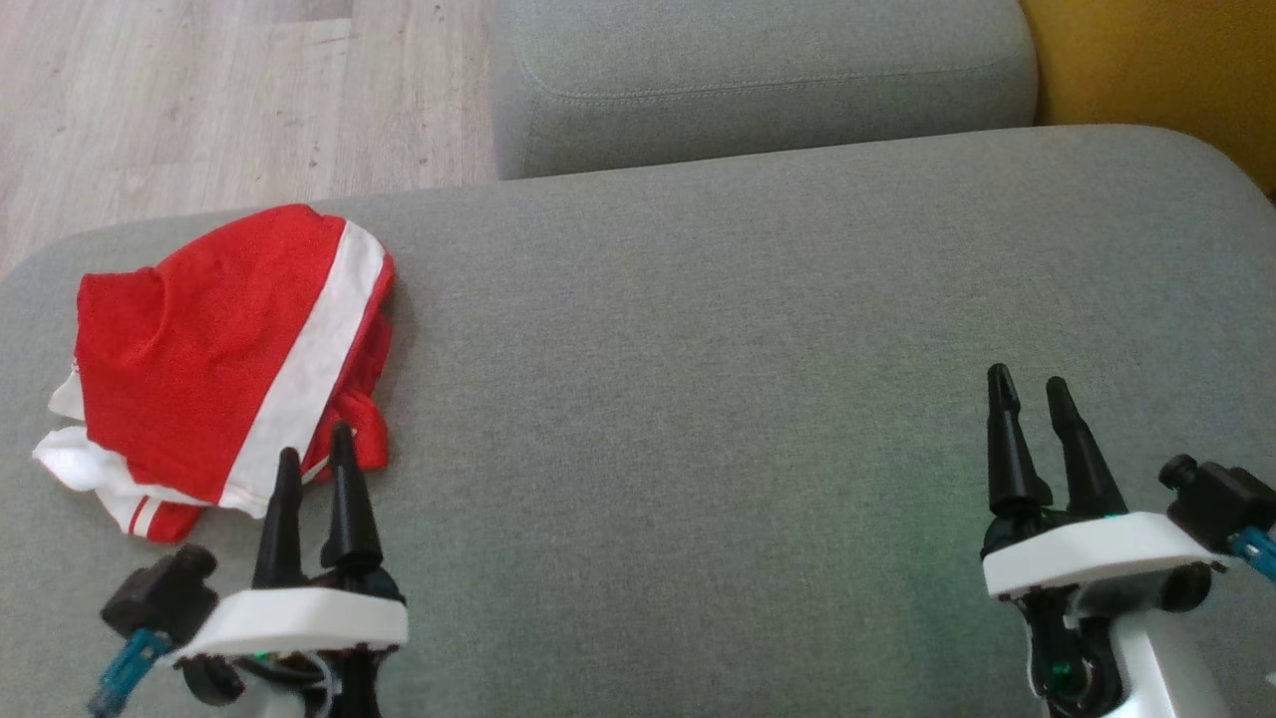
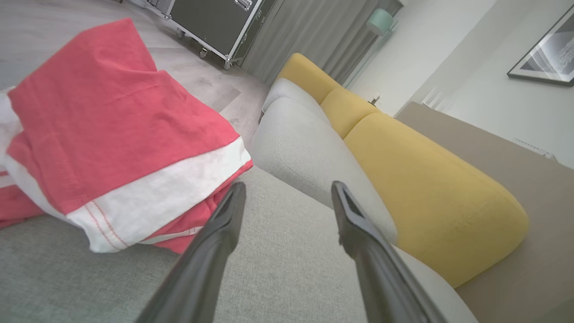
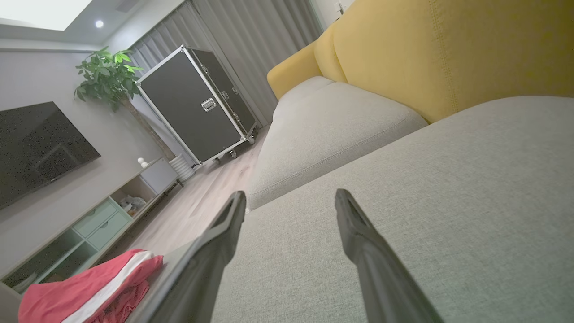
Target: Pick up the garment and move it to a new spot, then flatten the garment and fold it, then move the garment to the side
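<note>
In the left wrist view the garment [image 2: 112,134] is running off at 9 o'clock and a framed picture [image 2: 545,54] is being cropped at 2 o'clock. In the head view the left gripper [image 1: 315,442] is covering the garment's 5 o'clock hem.

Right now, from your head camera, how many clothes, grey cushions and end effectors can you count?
Red-and-white garment: 1
Grey seat cushions: 2 (near cushion, far cushion)
End effectors: 2 (left end effector, right end effector, both open)
Total: 5
</note>
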### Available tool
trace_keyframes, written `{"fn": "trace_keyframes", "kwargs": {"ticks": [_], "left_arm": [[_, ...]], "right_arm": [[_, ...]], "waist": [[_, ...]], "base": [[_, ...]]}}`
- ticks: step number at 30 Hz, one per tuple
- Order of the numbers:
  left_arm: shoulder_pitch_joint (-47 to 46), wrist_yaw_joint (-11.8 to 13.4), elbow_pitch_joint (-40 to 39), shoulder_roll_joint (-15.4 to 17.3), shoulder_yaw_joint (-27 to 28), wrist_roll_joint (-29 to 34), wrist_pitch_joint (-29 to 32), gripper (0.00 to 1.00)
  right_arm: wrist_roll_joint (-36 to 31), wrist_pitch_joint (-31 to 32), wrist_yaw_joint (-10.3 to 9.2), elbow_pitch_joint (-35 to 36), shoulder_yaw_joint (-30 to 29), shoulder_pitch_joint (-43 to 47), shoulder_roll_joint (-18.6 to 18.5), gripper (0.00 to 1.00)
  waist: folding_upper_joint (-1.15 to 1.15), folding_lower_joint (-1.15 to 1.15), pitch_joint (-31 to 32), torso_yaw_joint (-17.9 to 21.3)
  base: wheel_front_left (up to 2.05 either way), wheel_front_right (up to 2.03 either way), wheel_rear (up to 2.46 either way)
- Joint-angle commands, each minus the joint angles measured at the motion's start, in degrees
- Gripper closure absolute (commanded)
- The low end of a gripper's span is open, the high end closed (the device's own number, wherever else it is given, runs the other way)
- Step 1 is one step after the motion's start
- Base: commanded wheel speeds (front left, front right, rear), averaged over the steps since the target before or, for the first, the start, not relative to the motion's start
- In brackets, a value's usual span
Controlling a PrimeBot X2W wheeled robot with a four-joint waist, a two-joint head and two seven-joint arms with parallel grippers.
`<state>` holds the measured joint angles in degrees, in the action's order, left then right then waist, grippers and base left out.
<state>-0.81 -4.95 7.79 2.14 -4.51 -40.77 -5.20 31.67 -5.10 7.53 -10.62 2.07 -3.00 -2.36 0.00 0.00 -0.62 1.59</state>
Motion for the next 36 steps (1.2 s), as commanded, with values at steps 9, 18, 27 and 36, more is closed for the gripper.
{"fn": "trace_keyframes", "kwargs": {"ticks": [9,18,27,36], "left_arm": [[-2.96,3.11,0.00,1.90,-2.56,9.80,-2.24,0.00],[-4.03,6.13,0.39,3.67,-6.04,16.41,-3.75,0.00],[-6.03,8.48,1.81,6.35,-11.05,24.50,-5.26,0.00],[-7.60,11.87,4.52,8.50,-15.62,31.06,-6.60,0.00]], "right_arm": [[-9.67,-2.28,-0.03,2.22,2.58,-3.02,-0.39,0.00],[-17.85,-3.80,-0.03,1.26,4.17,-3.57,-0.42,0.00],[-26.18,-5.32,-0.03,0.93,5.56,-4.42,-0.44,0.00],[-33.15,-6.67,-0.04,1.07,6.68,-4.96,-0.47,0.00]], "waist": [[0.00,0.00,0.12,-0.04],[0.00,0.00,-0.29,0.42],[0.00,0.00,-0.59,0.69],[0.00,0.00,-0.55,0.89]], "base": [[0.00,0.00,0.00],[0.00,0.00,0.00],[0.00,0.00,0.00],[0.00,0.00,0.00]]}}
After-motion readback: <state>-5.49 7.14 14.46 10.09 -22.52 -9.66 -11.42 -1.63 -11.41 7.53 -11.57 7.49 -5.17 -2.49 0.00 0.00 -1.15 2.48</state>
